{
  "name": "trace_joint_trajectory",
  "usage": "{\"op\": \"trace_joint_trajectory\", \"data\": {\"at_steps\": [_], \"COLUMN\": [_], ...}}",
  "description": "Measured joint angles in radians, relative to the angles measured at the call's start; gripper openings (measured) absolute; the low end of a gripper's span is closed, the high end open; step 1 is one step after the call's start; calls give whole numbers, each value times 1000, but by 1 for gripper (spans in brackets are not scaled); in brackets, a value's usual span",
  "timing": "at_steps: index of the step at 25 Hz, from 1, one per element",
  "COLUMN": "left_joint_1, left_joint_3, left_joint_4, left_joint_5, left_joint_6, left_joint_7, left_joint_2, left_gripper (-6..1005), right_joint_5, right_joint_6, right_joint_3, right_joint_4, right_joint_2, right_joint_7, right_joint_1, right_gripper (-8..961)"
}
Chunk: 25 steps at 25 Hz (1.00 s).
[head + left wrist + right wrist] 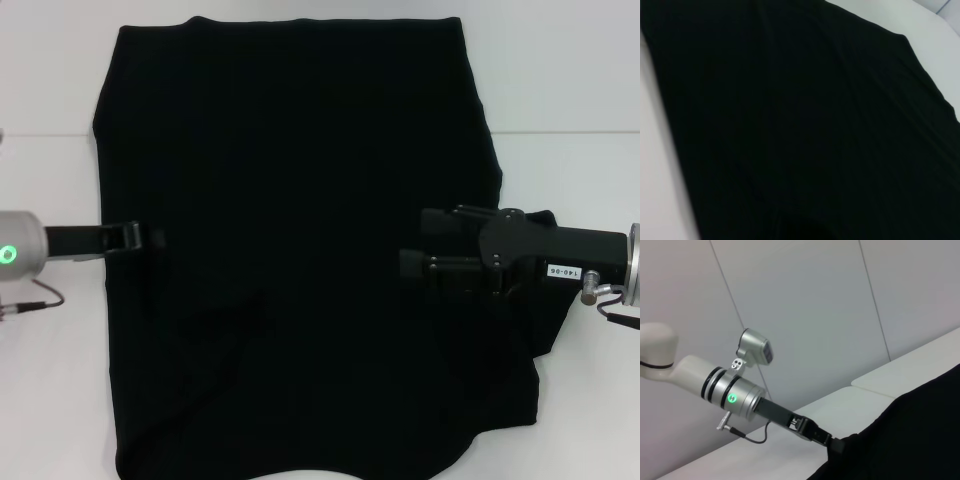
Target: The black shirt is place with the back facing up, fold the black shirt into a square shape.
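The black shirt (290, 200) lies spread flat on the white table (50, 400), plain side up, with no lettering showing. My left gripper (150, 238) sits at the shirt's left edge. In the right wrist view the left gripper (834, 445) is pinched on that edge, where the black shirt (910, 440) rises to meet it. My right gripper (410, 265) reaches in from the right, high over the cloth and well inside its right edge. Its black body blends into the fabric. The left wrist view is filled with the black shirt (800, 125).
A flap of the shirt, likely a sleeve (548, 335), sticks out under the right arm (540, 255). Bare white table lies on both sides of the cloth. A grey panelled wall (805, 305) stands behind the left arm (730, 392). The shirt's near hem stops short of the table's front edge.
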Motion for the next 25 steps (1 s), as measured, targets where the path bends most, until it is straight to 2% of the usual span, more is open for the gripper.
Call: {"op": "trace_joint_trajectory", "data": {"at_steps": [9,17,22,23,25], "left_joint_1": [-47,-90,-102,-99,-97], "left_joint_3": [7,2,5,6,6], "left_joint_4": [-12,-78,-88,-90,-94], "left_joint_5": [-9,-12,-47,-97,-129], "left_joint_6": [-3,-59,-58,-64,-66], "left_joint_7": [-47,-61,-56,-52,-52], "left_joint_2": [3,4,-8,-19,-23], "left_gripper": [52,65,73,75,78], "right_joint_5": [0,0,0,0,0], "right_joint_6": [0,0,1,1,2], "right_joint_3": [0,0,0,0,0], "right_joint_4": [-1,-2,-2,-2,-2], "right_joint_2": [0,-3,-3,-3,-4], "right_joint_7": [0,0,0,0,3], "right_joint_1": [-1,1,1,0,-1], "right_gripper": [882,883,883,883,883]}}
